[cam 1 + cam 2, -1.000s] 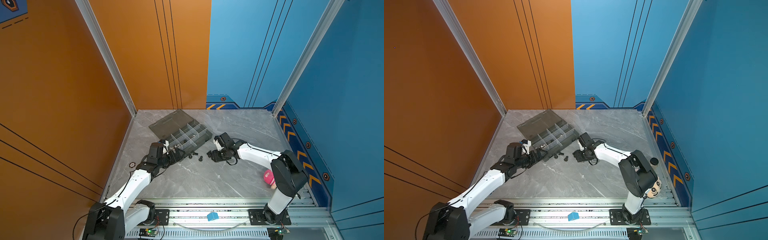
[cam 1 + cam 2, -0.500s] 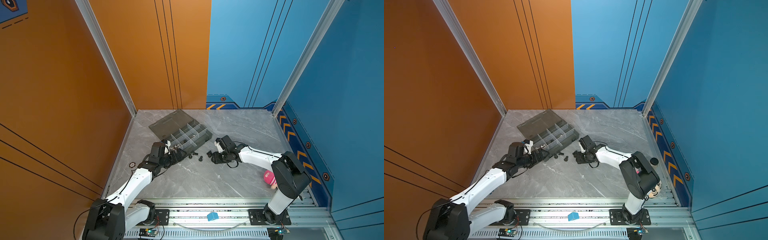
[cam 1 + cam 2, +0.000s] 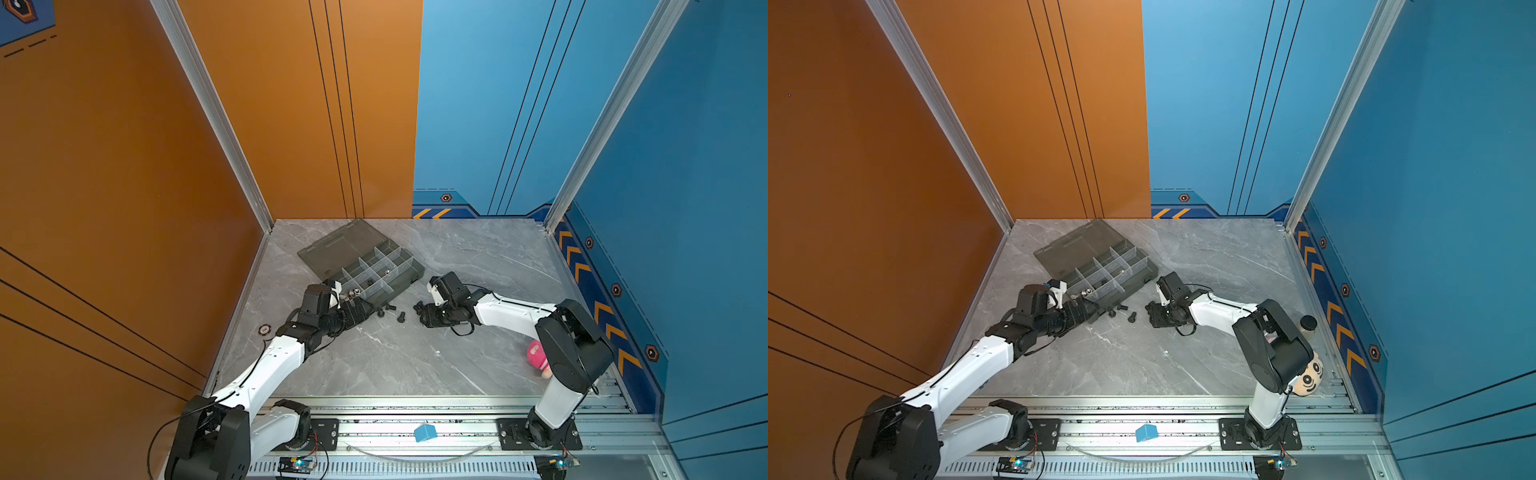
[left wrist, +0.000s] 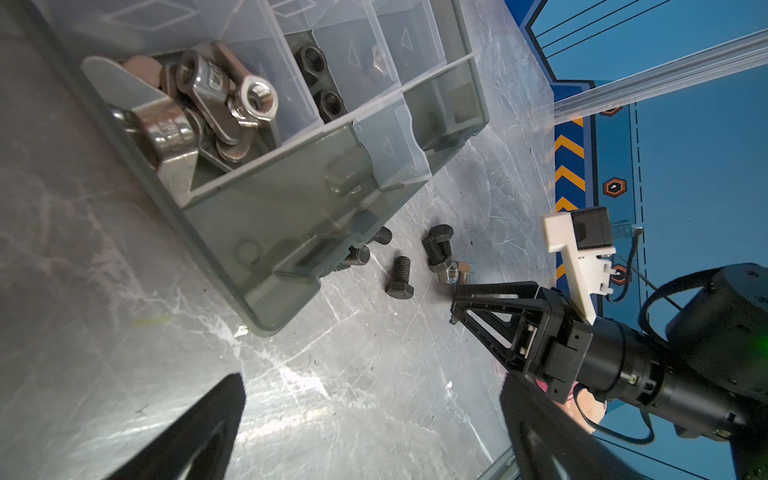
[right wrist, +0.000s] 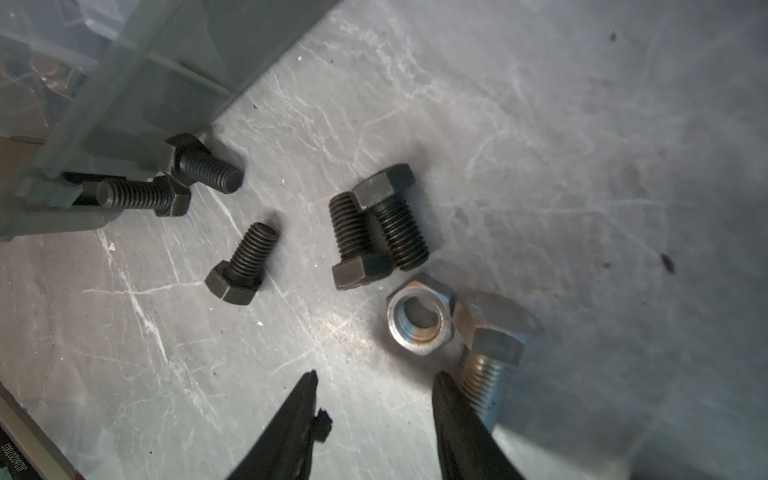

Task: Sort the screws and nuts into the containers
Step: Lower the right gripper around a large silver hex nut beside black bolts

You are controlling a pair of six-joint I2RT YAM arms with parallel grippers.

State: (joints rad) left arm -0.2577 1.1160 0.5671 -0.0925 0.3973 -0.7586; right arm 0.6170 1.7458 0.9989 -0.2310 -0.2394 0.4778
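Observation:
The smoky-grey organizer box (image 3: 409, 272) (image 3: 1144, 274) lies open with its containers facing up. In the left wrist view one corner compartment holds silver nuts (image 4: 232, 99) and the one beside it black nuts (image 4: 320, 83). Several black screws (image 5: 243, 266) (image 3: 390, 308) (image 3: 1131, 318) lie loose on the table by the box's near wall. A silver nut (image 5: 419, 320) and a silver hex bolt (image 5: 490, 345) lie just ahead of my right gripper (image 5: 376, 376) (image 3: 419, 311) (image 4: 454, 305), which is partly open and holds nothing. My left gripper (image 4: 370, 380) (image 3: 365, 309) is wide open over bare table at the box's near corner.
The box's lid (image 3: 345, 245) lies flat behind it. A pink plush toy (image 3: 536, 357) and a black-capped small bottle (image 3: 1308, 322) sit by the right arm's base. A round token (image 3: 264, 330) lies at the left wall, and a blue block (image 3: 424, 432) on the front rail.
Both arms have shifted only slightly. My left gripper has edged a little towards the loose screws. Neither gripper's opening has visibly changed.

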